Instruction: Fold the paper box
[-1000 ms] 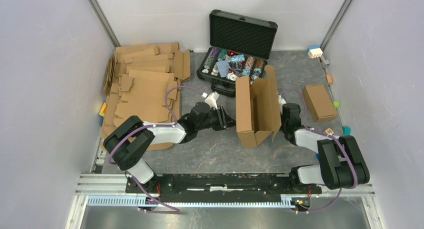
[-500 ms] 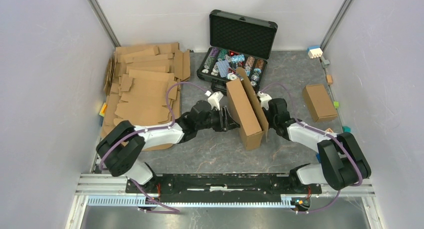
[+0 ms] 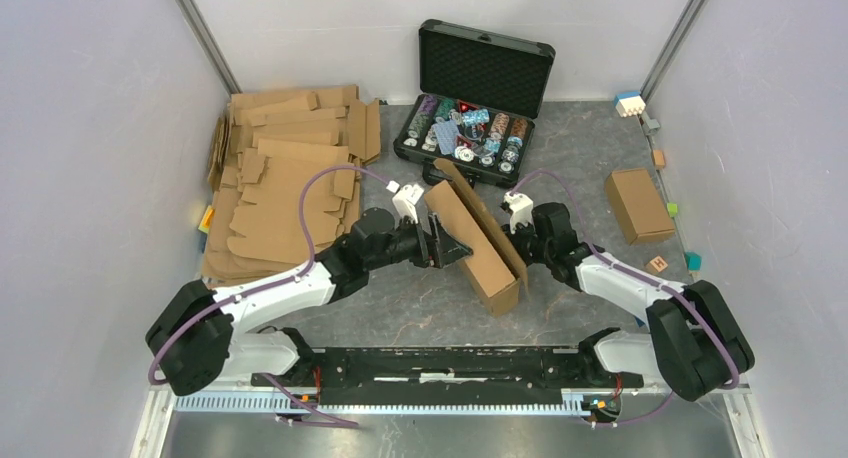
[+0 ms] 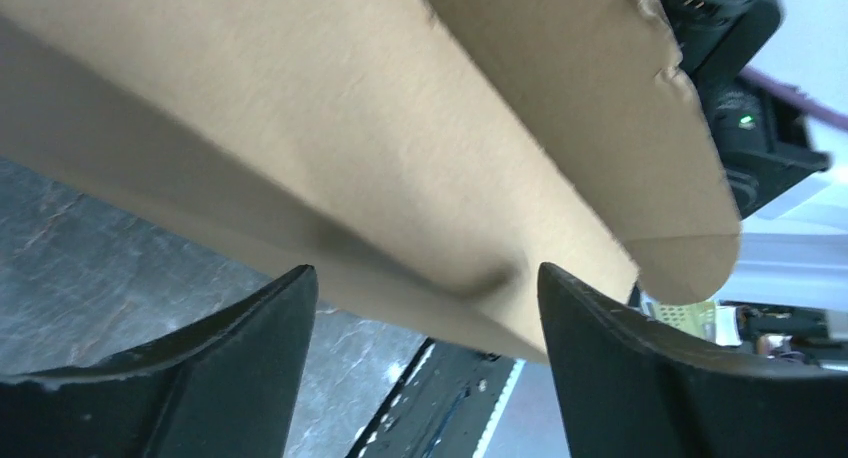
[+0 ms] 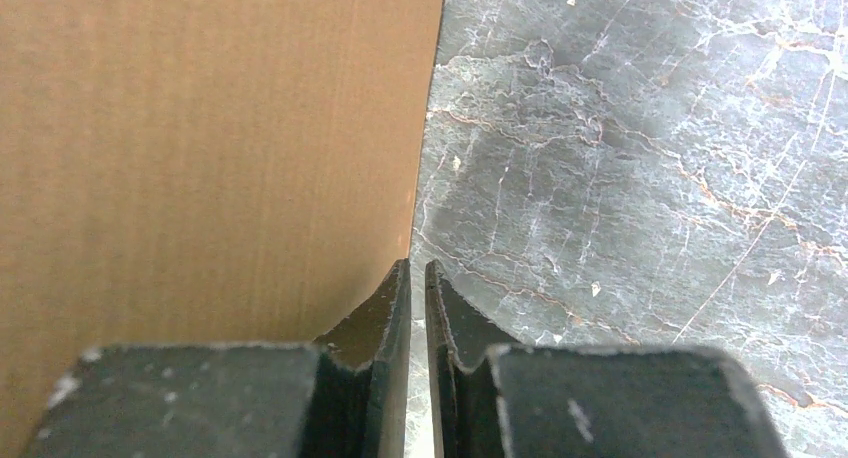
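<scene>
The paper box, a brown corrugated sheet folded into a narrow wedge, lies tilted at mid-table between both arms. My left gripper is wide open against its left side. In the left wrist view the cardboard slants just above the spread fingertips of the gripper, with nothing between them. My right gripper meets the box's right side. In the right wrist view its jaws are nearly together with a thin slit showing only table, and the cardboard panel is just to their left.
An open black case of chips stands behind the box. A stack of flat cardboard sheets fills the left side. A small brown box and small coloured blocks lie at the right.
The box has gone from standing open to folded together and leaning down to the left. My left gripper has opened wide. It has also moved up.
</scene>
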`<state>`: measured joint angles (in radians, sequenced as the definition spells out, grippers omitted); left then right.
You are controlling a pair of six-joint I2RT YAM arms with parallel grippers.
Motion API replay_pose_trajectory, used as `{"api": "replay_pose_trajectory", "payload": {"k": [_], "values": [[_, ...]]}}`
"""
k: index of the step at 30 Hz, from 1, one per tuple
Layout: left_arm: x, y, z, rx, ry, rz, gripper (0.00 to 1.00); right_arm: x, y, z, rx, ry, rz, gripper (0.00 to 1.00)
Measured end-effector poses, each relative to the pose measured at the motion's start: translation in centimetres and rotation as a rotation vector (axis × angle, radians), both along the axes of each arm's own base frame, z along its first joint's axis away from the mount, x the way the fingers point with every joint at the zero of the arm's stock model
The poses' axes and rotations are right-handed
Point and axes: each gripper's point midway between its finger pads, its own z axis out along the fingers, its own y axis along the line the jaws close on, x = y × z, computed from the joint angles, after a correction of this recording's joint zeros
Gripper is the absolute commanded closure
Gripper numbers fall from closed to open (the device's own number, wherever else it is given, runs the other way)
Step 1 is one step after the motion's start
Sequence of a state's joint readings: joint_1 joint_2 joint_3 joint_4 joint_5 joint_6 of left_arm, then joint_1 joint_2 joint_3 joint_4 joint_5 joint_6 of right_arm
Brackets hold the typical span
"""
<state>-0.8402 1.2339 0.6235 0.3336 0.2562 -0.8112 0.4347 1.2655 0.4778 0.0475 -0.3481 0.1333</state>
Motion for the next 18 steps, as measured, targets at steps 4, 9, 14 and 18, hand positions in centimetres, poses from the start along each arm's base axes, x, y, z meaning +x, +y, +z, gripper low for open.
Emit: {"api": "replay_pose_trajectory", "payload": {"k": [4, 9, 14, 18], "values": [[-0.3, 0.6, -0.9, 0.015, 0.018, 0.019, 0.06, -0.1, 0.2, 0.3, 0.008, -0.007, 0.013, 0.85], [-0.1, 0.6, -1.4, 0.028, 0.033, 0.028, 0.07, -0.3, 0.4, 0.4, 0.020, -0.003, 0.028, 0.84], [0.2, 0.2, -1.2, 0.035, 0.040, 0.030, 0.06, -0.4, 0.4, 0.6, 0.022, -0.010, 0.027, 0.78], [0.7, 0.2, -1.2, 0.076, 0.058, 0.045, 0.06, 0.1, 0.1, 2.0, 0.029, -0.059, 0.006, 0.74]]}}
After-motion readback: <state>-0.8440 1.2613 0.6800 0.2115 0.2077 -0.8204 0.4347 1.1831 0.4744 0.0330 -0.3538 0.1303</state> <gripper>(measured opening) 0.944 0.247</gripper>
